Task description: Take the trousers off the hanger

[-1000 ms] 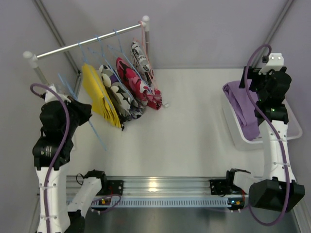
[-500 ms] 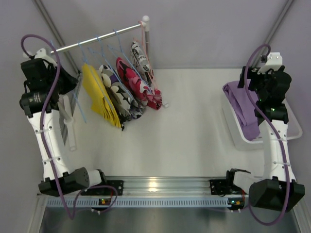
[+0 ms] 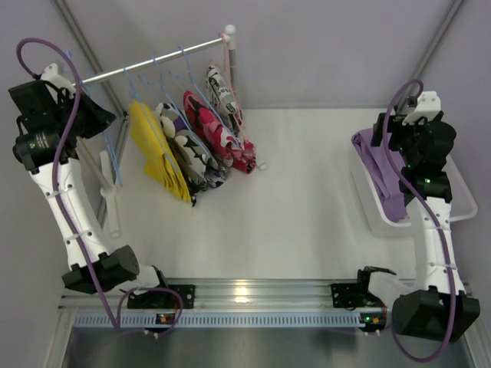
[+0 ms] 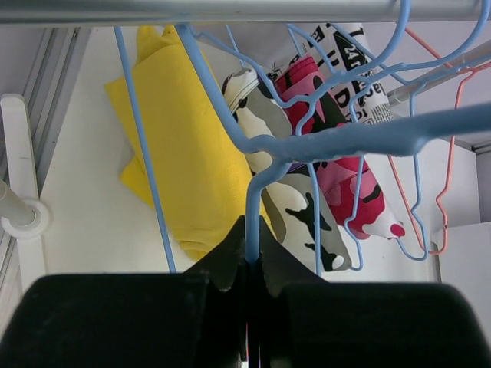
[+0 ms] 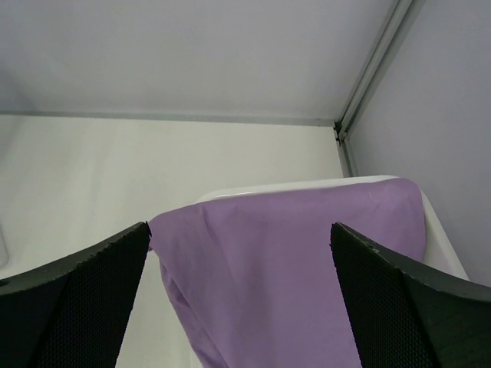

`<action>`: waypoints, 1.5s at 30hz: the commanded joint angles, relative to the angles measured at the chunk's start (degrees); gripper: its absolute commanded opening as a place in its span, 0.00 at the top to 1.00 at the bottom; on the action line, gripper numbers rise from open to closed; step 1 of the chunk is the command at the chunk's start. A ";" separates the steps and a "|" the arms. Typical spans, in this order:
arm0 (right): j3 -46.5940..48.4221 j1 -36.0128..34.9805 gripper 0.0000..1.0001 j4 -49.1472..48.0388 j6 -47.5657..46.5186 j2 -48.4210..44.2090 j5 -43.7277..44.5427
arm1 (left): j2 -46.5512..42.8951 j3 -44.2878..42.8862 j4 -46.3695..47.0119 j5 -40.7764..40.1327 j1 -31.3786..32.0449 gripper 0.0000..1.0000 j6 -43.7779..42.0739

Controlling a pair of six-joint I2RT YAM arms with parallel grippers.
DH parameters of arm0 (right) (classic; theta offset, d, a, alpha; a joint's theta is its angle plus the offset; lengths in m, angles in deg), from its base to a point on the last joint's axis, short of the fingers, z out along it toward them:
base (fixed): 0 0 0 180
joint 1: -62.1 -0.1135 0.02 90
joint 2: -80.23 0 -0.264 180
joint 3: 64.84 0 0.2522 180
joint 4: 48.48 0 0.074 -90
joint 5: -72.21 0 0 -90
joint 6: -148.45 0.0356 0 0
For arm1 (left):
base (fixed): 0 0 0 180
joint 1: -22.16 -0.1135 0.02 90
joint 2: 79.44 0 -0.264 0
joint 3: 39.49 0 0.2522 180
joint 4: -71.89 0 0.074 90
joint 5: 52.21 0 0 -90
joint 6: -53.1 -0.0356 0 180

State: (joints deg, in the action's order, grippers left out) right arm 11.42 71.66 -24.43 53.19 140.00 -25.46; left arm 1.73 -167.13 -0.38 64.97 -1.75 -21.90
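- Reach first: the yellow trousers (image 3: 159, 149) hang just right of the left gripper (image 3: 96, 123) in the upper left of the top view and are the nearest of the hung pairs. The right gripper (image 3: 393, 132) is well apart at the right edge, so the left arm looks the better placed for them.
- The yellow pair's long axis runs from the rail (image 3: 153, 65) down toward the lower right of the frame. Further right along the rail hang the black-and-white pair (image 3: 190, 157) and the pink-red print pairs (image 3: 219, 130), all on hangers.
- In its wrist view the left gripper is clamped tight on the wire stem of a blue hanger (image 4: 337, 142). The hanger looks bare, its arms spreading away under the rail at the top of the frame. Whether its hook sits on the rail I cannot tell.
- The left arm is raised high along the left side of the frame, its wrist by the rail's left end.
- The right gripper's fingers are spread wide with nothing between them. It hovers over the lilac trousers (image 5: 307, 268), which lie draped across the white bin (image 3: 462, 207) at centre right, off any hanger.
- As I judge it, the bare hanger must be let go before the yellow pair can be taken.
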 commanded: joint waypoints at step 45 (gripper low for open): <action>-3.44 -0.69 0.01 -0.18 2.09 -6.24 -5.43 | -12.71 10.25 8.84 8.94 -5.46 0.27 3.54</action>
State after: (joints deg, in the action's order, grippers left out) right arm 7.79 71.64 -24.76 54.61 134.29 -29.89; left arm -17.16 -159.96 8.83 71.20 -7.17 -20.13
